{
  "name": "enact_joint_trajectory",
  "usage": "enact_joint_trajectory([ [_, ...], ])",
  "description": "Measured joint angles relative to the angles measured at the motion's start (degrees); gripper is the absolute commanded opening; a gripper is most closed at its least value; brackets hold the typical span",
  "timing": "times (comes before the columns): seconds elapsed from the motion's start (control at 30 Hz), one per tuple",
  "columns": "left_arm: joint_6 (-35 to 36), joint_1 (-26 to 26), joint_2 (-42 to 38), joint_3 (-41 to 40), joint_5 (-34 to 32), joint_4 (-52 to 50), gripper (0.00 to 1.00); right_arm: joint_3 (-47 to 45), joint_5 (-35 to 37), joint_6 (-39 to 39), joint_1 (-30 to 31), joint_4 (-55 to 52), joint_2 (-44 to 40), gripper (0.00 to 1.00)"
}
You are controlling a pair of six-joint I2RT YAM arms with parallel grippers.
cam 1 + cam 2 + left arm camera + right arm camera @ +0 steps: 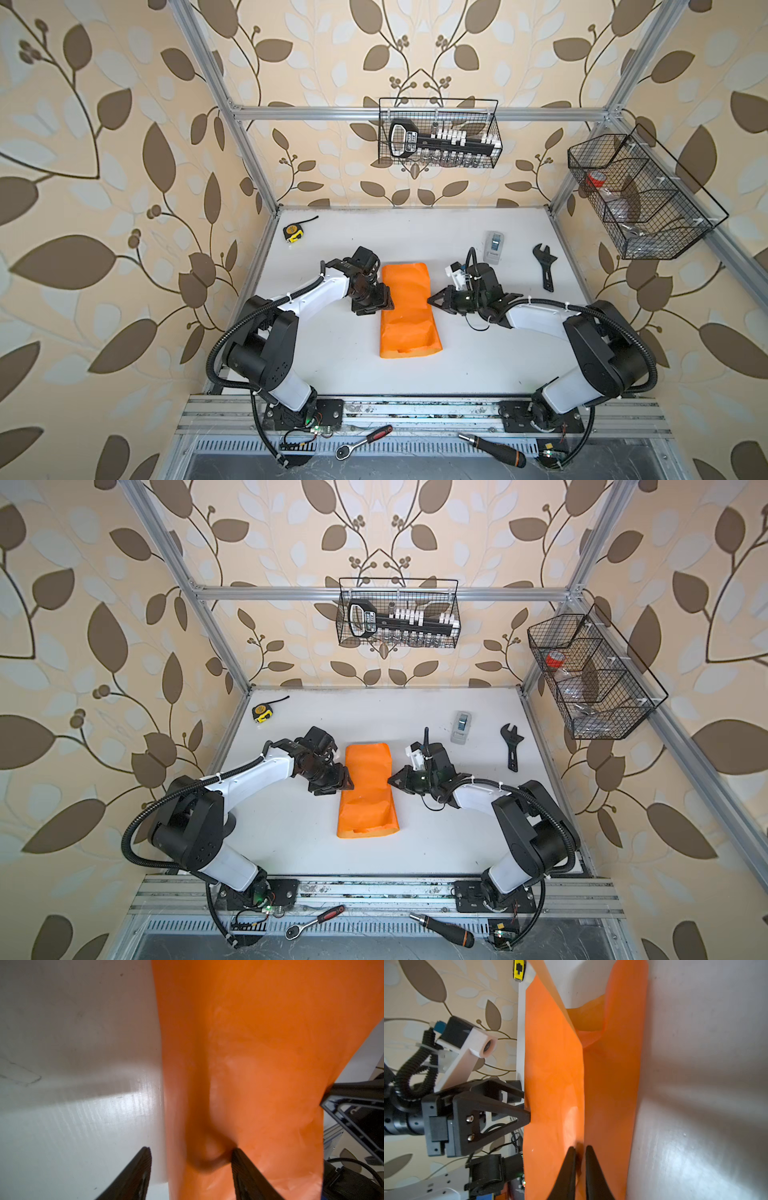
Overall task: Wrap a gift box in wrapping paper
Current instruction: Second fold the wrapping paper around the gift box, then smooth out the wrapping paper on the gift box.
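The orange wrapping paper [407,311] [368,796] lies on the white table, folded over into a long creased bundle. The gift box is hidden; no black box shows. My left gripper [388,305] [349,783] is at the bundle's left side, open. In the left wrist view its jaws [190,1153] straddle the paper's [259,1043] edge, with one fingertip [235,1152] denting it. My right gripper [430,301] [390,780] is at the right side. In the right wrist view its fingers [580,1150] stand a narrow gap apart at a fold of the paper [554,1064].
A grey tape dispenser [494,246] and a black wrench [546,266] lie behind my right arm. A yellow tape measure [293,232] sits at the back left. Wire baskets [440,133] hang on the walls. A ratchet [363,440] and a screwdriver [494,449] lie on the front rail.
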Motion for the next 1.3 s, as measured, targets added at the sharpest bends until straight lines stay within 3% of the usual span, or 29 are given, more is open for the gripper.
enact_joint_trajectory([
  [0.2, -0.1, 0.0, 0.0, -0.5, 1.2, 1.0, 0.57, -0.8, 0.9, -1.7, -5.2, -2.2, -5.0, 0.4],
  [0.4, -0.1, 0.0, 0.0, -0.7, 1.9, 1.2, 0.57, -2.4, 1.4, -2.8, -6.4, -1.1, 1.0, 0.32],
  [0.83, -0.9, 0.1, 0.0, -1.4, 3.0, 2.8, 0.56, -3.9, 1.2, 0.2, 1.1, 10.0, 10.5, 0.27],
  [1.07, -1.7, 0.1, 0.0, -2.2, 4.5, 4.7, 0.56, -4.5, 1.1, 2.5, 1.2, 10.6, 9.7, 0.27],
  [1.3, -2.9, 0.1, 0.0, -2.8, 5.7, 6.2, 0.56, -5.0, 1.4, 3.2, 1.2, 8.2, 2.8, 0.27],
])
